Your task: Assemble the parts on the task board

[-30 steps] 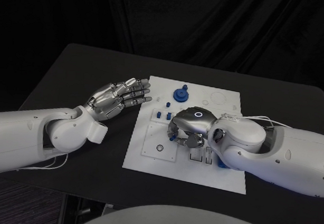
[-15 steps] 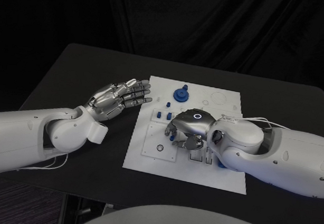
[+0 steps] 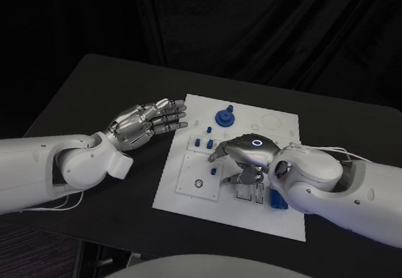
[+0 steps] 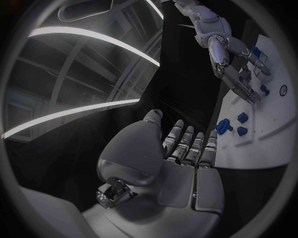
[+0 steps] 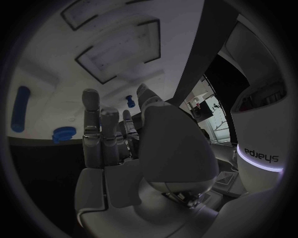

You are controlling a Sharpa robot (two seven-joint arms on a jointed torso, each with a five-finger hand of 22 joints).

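Parts lie and stand on the white board, which sits in the middle of the black table.

Head view: the right hand hovers low over the board's centre, fingers pointing down. They hold nothing. A small blue peg stands just beside those fingers. A blue knob stands toward the board's far edge, and a blue bar lies near the right wrist. The left hand rests off the board's left edge, fingers spread and holding nothing.

Left wrist view: the left hand is flat and empty. The board lies beyond its fingertips.

Right wrist view: the right hand has its fingers extended toward the board, and nothing visible between them.

Procedure, as a judgement: move the right hand away from the peg it has just released, go on to the next part, and keep the wrist clear of the bar. Hold the left hand where it is.
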